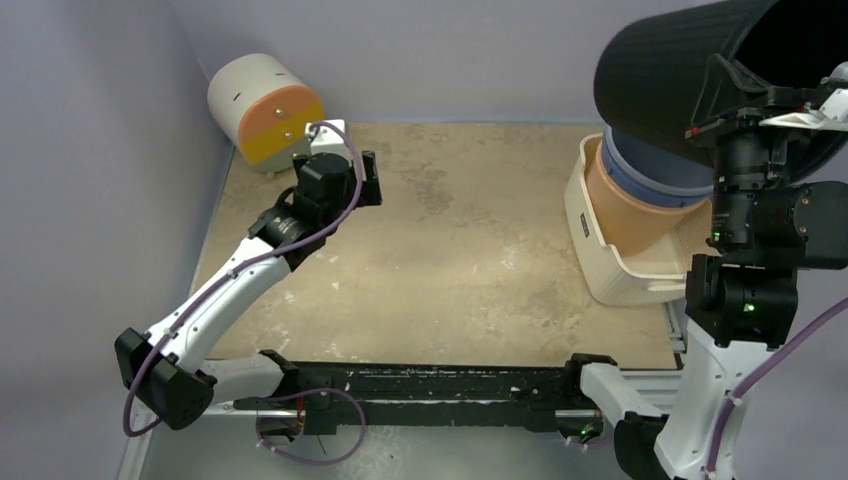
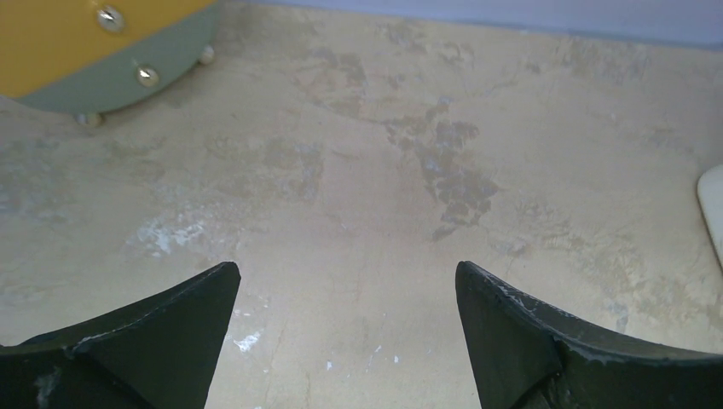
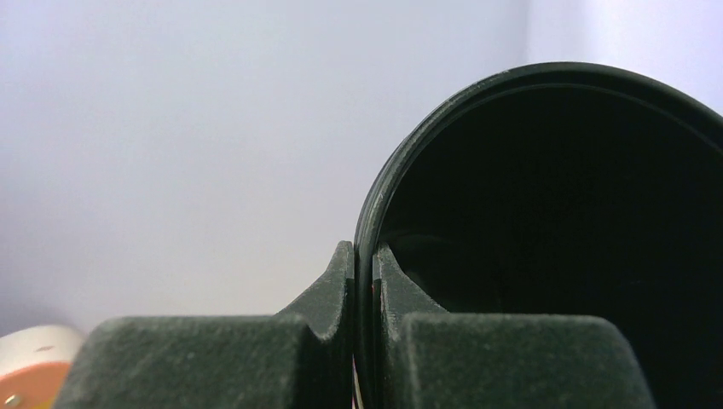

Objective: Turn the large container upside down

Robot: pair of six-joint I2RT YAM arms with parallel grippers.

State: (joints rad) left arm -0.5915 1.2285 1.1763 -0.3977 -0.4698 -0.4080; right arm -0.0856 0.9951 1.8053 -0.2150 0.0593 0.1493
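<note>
The large black container [image 1: 670, 70] hangs high in the air at the far right. It lies on its side with its open mouth facing right, toward the camera. My right gripper [image 1: 738, 88] is shut on its rim. In the right wrist view the right gripper [image 3: 365, 264] clamps the thin black rim [image 3: 426, 136], one finger outside and one inside the dark hollow [image 3: 554, 221]. My left gripper [image 1: 368, 180] is open and empty over the far left of the table. Its jaws stand wide apart above bare tabletop in the left wrist view [image 2: 347, 273].
A cream and orange round drum [image 1: 265, 110] lies at the back left corner and also shows in the left wrist view [image 2: 85, 43]. A white basket [image 1: 605, 260] at the right edge holds a peach tub [image 1: 630, 205] with a blue bowl [image 1: 650, 170] stacked in it, right under the black container.
</note>
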